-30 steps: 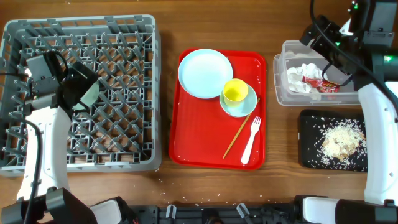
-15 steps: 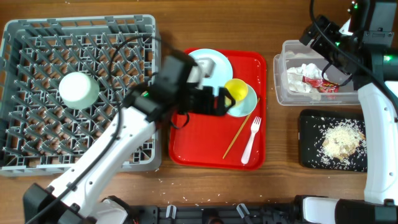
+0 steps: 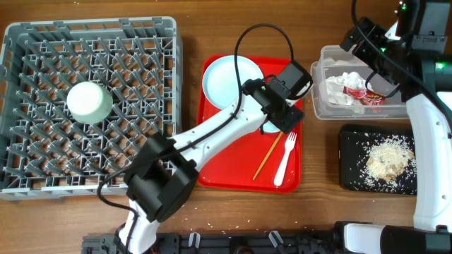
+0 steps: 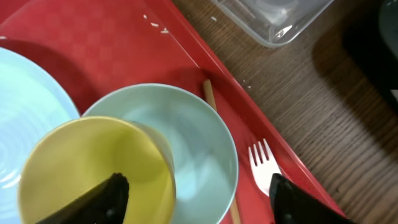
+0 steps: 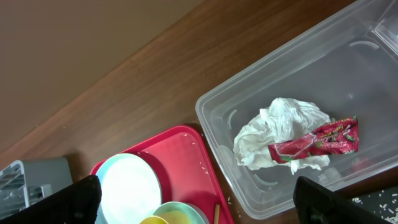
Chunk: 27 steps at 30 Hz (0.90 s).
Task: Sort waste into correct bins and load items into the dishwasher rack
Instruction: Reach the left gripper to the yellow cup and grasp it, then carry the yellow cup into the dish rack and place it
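Observation:
My left gripper (image 4: 199, 200) is open, low over the yellow cup (image 4: 93, 165), which stands in the mint saucer (image 4: 193, 143) on the red tray. One finger is over the cup and the other is by the white fork (image 4: 266, 168). In the overhead view the left gripper (image 3: 280, 111) hides the cup. The plate (image 3: 227, 81), fork (image 3: 285, 159) and chopstick (image 3: 269, 155) lie on the tray. The bowl (image 3: 90, 101) sits upside down in the grey rack (image 3: 42, 176). My right gripper (image 5: 205, 202) is open and empty, high over the left end of the clear tub (image 5: 242, 168).
The clear tub (image 3: 319, 106) holds tissue (image 5: 280, 127) and a red wrapper (image 5: 320, 144). The black tray (image 3: 351, 176) holds the rice clump (image 3: 387, 156). The red tray (image 3: 212, 166) lies between the rack and the bins. My left arm crosses the tray's left half.
My left arm left the bowl in the rack and swung right to the red tray, ending over the yellow cup and saucer. The right arm has not moved.

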Each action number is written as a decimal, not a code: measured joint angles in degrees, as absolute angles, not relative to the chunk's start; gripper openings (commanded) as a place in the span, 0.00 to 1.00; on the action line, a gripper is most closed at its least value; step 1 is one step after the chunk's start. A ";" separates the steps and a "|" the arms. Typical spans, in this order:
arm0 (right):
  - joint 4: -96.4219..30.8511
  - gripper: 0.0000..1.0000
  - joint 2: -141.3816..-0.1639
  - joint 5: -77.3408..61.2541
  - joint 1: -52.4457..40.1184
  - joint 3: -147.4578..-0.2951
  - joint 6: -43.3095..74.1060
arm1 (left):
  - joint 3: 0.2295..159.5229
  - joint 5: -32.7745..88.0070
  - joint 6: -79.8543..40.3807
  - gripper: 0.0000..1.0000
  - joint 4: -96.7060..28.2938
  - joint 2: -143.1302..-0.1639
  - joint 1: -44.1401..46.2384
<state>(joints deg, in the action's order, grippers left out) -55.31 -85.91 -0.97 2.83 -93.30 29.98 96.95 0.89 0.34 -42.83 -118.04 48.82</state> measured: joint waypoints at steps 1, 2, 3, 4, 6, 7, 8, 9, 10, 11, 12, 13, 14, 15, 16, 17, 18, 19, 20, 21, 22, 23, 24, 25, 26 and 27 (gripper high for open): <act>-55.31 1.00 -85.91 -0.97 2.83 -93.30 29.98 | 96.95 0.71 0.54 0.64 -41.85 -118.67 48.93; -55.31 1.00 -85.91 -0.97 2.83 -93.30 29.98 | 96.95 0.62 0.62 0.61 -40.95 -119.44 49.08; -55.31 1.00 -85.91 -0.97 2.83 -93.30 29.95 | 96.95 0.25 0.62 0.54 -40.38 -120.05 49.15; -55.29 1.00 -85.93 -0.97 2.83 -93.30 29.98 | 96.95 -0.16 0.73 0.51 -40.05 -120.64 49.19; -55.31 1.00 -85.91 -0.97 2.83 -93.30 29.98 | 96.95 -0.64 0.89 0.39 -40.03 -121.75 49.19; -55.31 1.00 -85.91 -0.97 2.83 -93.30 29.98 | 96.95 -0.75 0.99 0.34 -40.03 -121.95 49.19; -55.31 1.00 -85.91 -0.97 2.83 -93.30 29.98 | 96.95 -0.86 1.06 0.29 -40.03 -121.97 49.19; -55.31 1.00 -85.91 -0.97 2.83 -93.30 29.98 | 96.95 -1.02 0.86 0.26 -40.01 -121.97 49.19; -55.31 1.00 -85.91 -0.97 2.83 -93.30 29.98 | 96.95 -1.10 0.95 0.20 -40.03 -121.99 49.19; -55.31 1.00 -85.91 -0.97 2.83 -93.30 29.98 | 96.95 -1.50 0.97 0.10 -40.03 -121.99 49.19; -55.31 1.00 -85.91 -0.97 2.83 -93.30 29.98 | 96.95 -2.09 1.04 0.04 -40.01 -121.99 49.19; -55.31 1.00 -85.91 -0.97 2.83 -93.30 29.98 | 96.95 -2.57 0.95 0.04 -39.99 -121.99 49.19; -55.31 1.00 -85.91 -0.97 2.83 -93.30 29.95 | 96.95 -2.92 0.91 0.04 -40.01 -121.99 49.19; -55.31 1.00 -85.93 -0.97 2.83 -93.30 29.95 | 96.97 -3.27 0.97 0.04 -39.99 -121.97 49.19; -55.31 1.00 -85.91 -0.97 2.83 -93.30 29.98 | 96.97 -3.42 0.80 0.04 -39.99 -121.97 49.19; -55.31 1.00 -85.91 -0.97 2.83 -93.30 29.98 | 96.97 -3.51 0.45 0.04 -39.99 -121.93 49.19; -55.31 1.00 -85.91 -0.97 2.83 -93.30 29.98 | 96.97 -3.62 -0.36 0.04 -40.03 -121.80 49.19; -55.31 1.00 -85.93 -0.97 2.83 -93.30 29.98 | 96.97 -3.62 -1.85 0.04 -40.18 -121.56 49.19; -55.31 1.00 -85.91 -0.97 2.83 -93.30 29.98 | 96.97 -3.57 -3.03 0.04 -40.45 -120.70 49.19; -55.31 1.00 -85.91 -0.97 2.83 -93.30 29.98 | 96.97 -3.60 -3.99 0.04 -40.84 -119.87 49.17; -55.31 1.00 -85.91 -0.97 2.83 -93.30 29.98 | 96.97 -3.60 -6.00 0.04 -41.54 -117.32 49.12; -55.31 1.00 -85.91 -0.97 2.83 -93.30 29.98 | 96.97 -3.55 -6.87 0.04 -41.76 -114.59 48.97; -55.31 1.00 -85.93 -0.97 2.83 -93.30 29.98 | 96.97 -3.40 -7.60 0.04 -42.17 -111.57 48.58; -55.31 1.00 -85.93 -0.97 2.83 -93.30 29.98 | 96.97 -3.09 -7.90 0.04 -43.09 -108.60 47.77; -55.31 1.00 -85.91 -0.97 2.83 -93.30 29.98 | 96.97 -2.70 -8.34 0.04 -43.70 -103.70 45.43; -55.31 1.00 -85.91 -0.97 2.83 -93.30 29.98 | 97.06 -0.75 -8.60 0.04 -44.38 -100.16 42.28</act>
